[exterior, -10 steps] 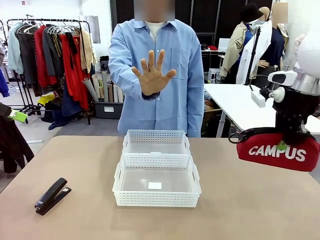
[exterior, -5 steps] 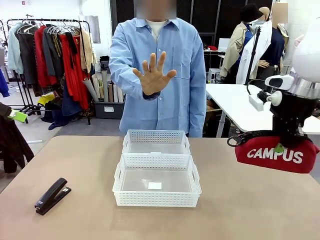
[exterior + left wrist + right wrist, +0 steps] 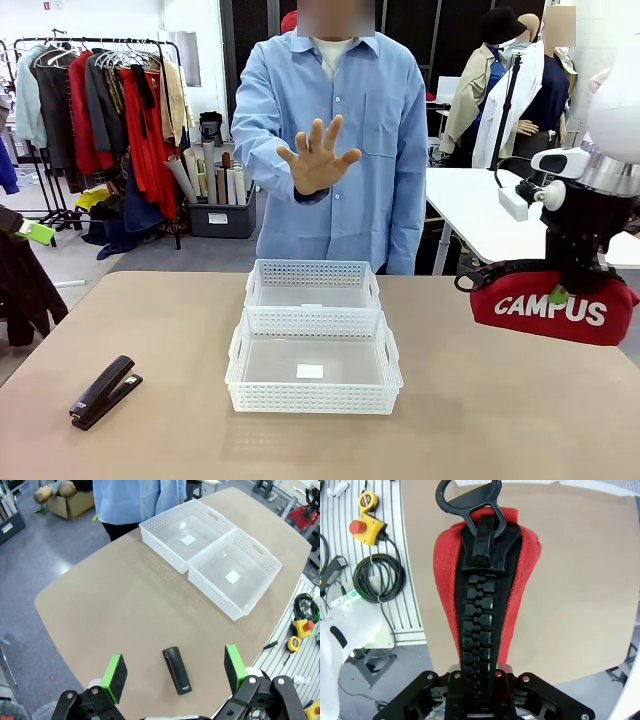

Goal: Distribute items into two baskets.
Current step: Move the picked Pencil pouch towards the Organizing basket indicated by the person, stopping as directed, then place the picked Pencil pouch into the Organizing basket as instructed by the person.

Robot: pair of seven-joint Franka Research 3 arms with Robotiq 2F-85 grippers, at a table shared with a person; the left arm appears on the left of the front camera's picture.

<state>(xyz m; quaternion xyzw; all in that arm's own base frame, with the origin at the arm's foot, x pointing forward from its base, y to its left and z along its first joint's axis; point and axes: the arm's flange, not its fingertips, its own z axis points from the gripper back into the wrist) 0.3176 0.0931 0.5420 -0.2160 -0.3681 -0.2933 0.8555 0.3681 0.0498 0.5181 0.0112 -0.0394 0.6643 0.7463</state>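
A red pouch [image 3: 560,308] lettered "CAMPUS" is hanging level in the air at the right, its black strap [image 3: 478,272] looping off one end. A black stapler [image 3: 105,391] is lying flat at the table's near left. The nearer white lattice basket [image 3: 314,398] is sitting mid-table, touching the other basket [image 3: 312,272] behind it.

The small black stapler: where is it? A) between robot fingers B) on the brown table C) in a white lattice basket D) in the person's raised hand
B: the small black stapler lies on the brown table, left of both white lattice baskets.
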